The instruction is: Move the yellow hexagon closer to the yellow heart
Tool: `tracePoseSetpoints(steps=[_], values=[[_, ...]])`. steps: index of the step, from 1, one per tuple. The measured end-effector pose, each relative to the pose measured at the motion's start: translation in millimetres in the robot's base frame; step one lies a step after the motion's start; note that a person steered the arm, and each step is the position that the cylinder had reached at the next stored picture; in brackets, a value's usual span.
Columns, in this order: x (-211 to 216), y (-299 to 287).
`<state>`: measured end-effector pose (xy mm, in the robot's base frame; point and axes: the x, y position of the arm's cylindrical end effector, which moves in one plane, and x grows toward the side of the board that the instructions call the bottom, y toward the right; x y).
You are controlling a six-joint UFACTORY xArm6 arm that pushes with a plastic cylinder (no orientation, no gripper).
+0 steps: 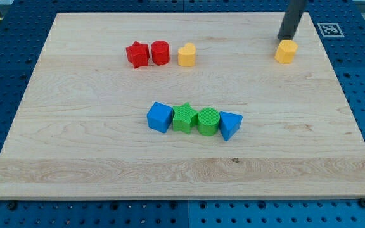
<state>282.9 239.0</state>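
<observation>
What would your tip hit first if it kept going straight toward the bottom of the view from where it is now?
Most likely the yellow hexagon: my tip sits just above it in the view, seemingly touching or nearly so, though depth is hard to judge.

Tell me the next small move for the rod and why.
Probably shift my tip around to the view's right side of the yellow hexagon block, then push toward the view's left. My tip now sits just above the hexagon toward the view's top, while the yellow heart block lies well to the view's left, beside the red cylinder block.
</observation>
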Motion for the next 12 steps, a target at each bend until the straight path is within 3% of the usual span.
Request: tracePoseSetpoints(steps=[2,3,4,6,7,9,11,12], values=[[29,85],[57,84],[68,56],[68,-68],[68,-81],[69,10],[10,-8],[9,-49]])
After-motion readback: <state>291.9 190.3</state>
